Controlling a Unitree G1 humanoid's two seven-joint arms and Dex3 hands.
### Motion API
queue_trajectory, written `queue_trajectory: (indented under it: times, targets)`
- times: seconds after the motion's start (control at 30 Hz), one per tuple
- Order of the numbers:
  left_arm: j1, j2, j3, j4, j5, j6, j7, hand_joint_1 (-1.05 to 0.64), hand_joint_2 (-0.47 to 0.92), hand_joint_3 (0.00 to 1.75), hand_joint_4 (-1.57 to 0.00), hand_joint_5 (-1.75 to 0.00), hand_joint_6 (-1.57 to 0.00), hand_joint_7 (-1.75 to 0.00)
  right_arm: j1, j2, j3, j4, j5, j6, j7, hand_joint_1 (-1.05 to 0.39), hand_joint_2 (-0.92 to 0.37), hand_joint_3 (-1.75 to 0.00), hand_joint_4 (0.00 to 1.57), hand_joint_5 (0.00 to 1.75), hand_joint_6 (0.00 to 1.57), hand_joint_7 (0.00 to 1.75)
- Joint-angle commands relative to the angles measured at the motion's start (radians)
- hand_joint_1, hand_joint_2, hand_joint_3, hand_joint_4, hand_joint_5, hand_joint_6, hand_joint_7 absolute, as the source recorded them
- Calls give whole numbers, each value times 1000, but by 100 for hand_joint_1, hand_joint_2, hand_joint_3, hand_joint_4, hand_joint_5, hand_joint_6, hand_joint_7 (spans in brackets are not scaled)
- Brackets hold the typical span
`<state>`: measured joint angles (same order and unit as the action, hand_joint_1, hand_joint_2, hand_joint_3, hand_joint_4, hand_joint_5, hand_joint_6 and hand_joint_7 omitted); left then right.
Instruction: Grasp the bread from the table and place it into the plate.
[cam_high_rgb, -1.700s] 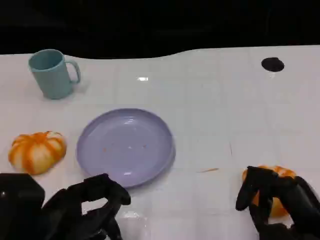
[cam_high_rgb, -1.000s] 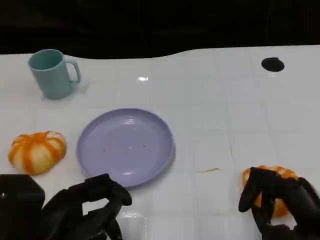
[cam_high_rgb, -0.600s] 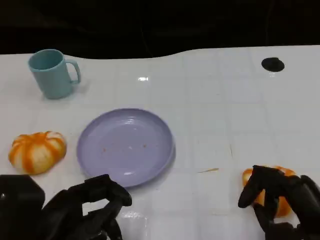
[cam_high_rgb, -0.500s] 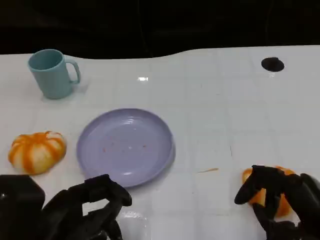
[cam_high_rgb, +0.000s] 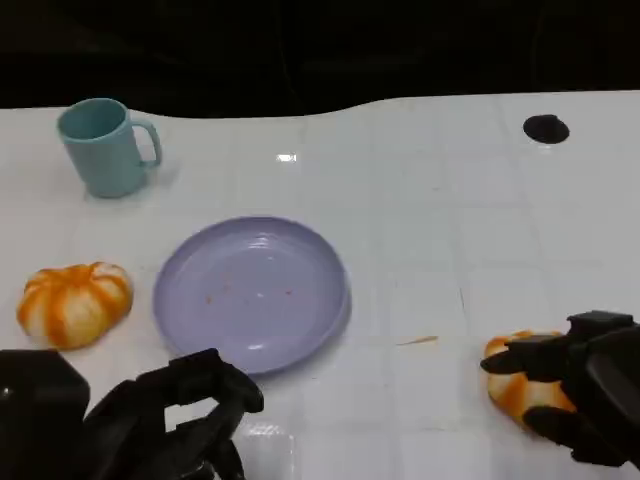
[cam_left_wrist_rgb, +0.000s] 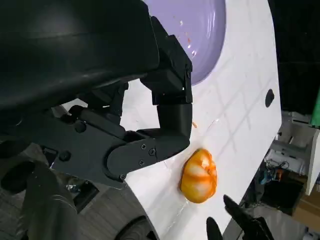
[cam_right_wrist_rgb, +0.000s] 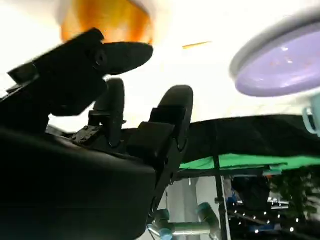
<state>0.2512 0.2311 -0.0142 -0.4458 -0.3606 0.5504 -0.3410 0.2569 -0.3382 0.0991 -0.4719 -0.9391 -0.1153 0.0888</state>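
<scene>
As seen from the head: bread (cam_high_rgb: 520, 385) on bench (cam_high_rgb: 450, 230) right of plate (cam_high_rgb: 250, 292), right hand (cam_high_rgb: 585, 395) fingers spread round it, grip unconfirmed | left wrist: bread looks soft, light, take its sides; left hand (cam_left_wrist_rgb: 125, 125) curled, holding nothing | right wrist: fingers (cam_right_wrist_rgb: 170, 117) apart beside bread.

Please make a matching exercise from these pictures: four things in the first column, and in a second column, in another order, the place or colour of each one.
Things:
1. cup
2. plate
3. bread at the right robot hand
4. black spot

Descriptions:
A. lilac, in the middle of the table, nothing on it but crumbs
B. far right part of the table
C. teal, far left, with a handle
D. orange and white, near right edge of the table

Pairs: 1-C, 2-A, 3-D, 4-B
</scene>
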Motion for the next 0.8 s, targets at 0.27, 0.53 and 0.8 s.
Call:
queue_trajectory:
  times: [0.27, 0.53, 0.8]
  targets:
    - [3, 7, 4, 5, 3, -10, -2, -38, 85, 64, -69, -175, -64, -139, -33, -51, 11, -158, -92, 133, 330, -61, -81, -1, 22, 35, 38, 0]
    - [5, 6, 0, -4, 3, -7, 2, -40, 85, 63, -70, -175, -66, -138, -74, -61, 46, -98, -164, 144, 367, -63, -81, 0, 23, 32, 36, 1]
    - [13, 6, -1, -15, 1, -5, 2, -40, 85, 63, -71, -175, -66, -138, -114, -61, 78, 20, -205, 172, 353, -57, -81, -1, 26, 25, 39, 1]
